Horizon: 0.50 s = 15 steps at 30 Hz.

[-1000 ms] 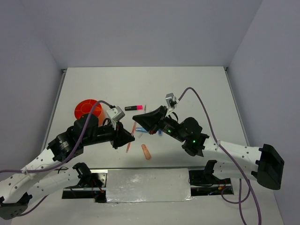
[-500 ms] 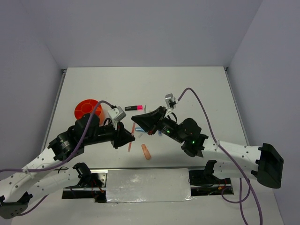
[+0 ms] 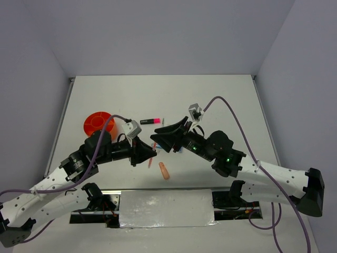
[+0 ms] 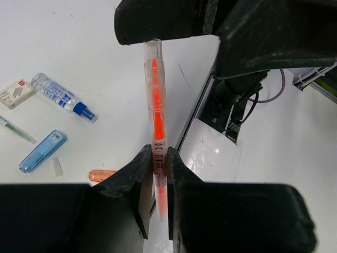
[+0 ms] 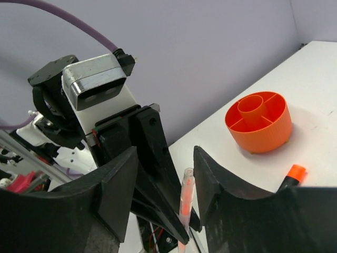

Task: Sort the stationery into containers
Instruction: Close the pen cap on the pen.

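My left gripper (image 4: 158,158) is shut on a thin orange pen (image 4: 156,105), holding it by its lower half above the table. The pen's clear free end (image 5: 185,197) sticks up between the fingers of my right gripper (image 5: 166,158), which stand open on either side without touching it. From above, the two grippers (image 3: 151,154) (image 3: 159,138) meet nose to nose over the table's middle. The round orange tub (image 3: 97,122) with divider compartments (image 5: 259,122) stands to the left. Its compartments look empty.
A black highlighter with a pink cap (image 3: 151,121) lies behind the grippers. A peach eraser (image 3: 164,171) lies toward the near edge. Below the pen lie a blue-capped marker (image 4: 63,97), a flat blue marker (image 4: 42,152), a white block (image 4: 16,94) and a thin pen (image 4: 16,129).
My right gripper was shut and has now opened around the pen's end. The left gripper keeps its grip, and both arms have shifted slightly.
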Each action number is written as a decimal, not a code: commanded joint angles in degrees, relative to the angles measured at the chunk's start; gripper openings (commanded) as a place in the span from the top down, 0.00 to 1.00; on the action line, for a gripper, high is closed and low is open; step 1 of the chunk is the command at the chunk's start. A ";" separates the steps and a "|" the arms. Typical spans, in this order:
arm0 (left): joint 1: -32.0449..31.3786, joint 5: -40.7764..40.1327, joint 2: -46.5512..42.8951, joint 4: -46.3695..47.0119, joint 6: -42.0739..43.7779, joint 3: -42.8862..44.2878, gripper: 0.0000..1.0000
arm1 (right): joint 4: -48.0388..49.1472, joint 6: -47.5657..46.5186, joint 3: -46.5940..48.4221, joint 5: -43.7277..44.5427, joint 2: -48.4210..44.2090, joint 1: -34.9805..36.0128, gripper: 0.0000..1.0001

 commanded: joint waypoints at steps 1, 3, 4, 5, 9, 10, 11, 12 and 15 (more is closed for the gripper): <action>0.30 1.64 -0.53 17.92 0.16 1.79 1.00 | -13.09 -1.72 0.80 -1.19 -0.75 0.19 0.45; 0.30 2.08 -0.26 18.80 -0.19 1.26 1.00 | -14.41 -2.33 1.50 -1.19 -1.19 -0.25 0.42; 0.30 2.52 -0.26 19.06 -0.36 1.00 1.00 | -14.85 -2.51 1.77 -1.19 -1.28 -0.42 0.40; 0.30 2.69 -0.26 19.24 -0.45 0.73 1.00 | -14.94 -2.51 1.77 -1.19 -1.37 -0.60 0.40; 0.30 2.69 -0.61 19.50 -0.63 0.73 1.00 | -15.21 -2.51 1.33 0.29 -1.19 -1.65 0.37; 0.30 3.04 -0.52 19.77 -0.72 0.64 1.00 | -15.47 -2.42 1.24 0.91 -1.02 -1.92 0.35; 0.30 3.83 -0.52 19.94 -0.89 0.64 1.00 | -15.73 -2.33 1.07 1.79 -0.58 -2.18 0.35; 0.30 4.10 -0.52 20.21 -1.07 0.64 1.00 | -15.56 -2.25 0.89 2.14 -0.40 -2.27 0.35; 0.30 5.51 -0.09 20.56 -1.15 0.64 1.00 | -14.86 -1.54 0.28 4.34 -0.31 -2.62 0.33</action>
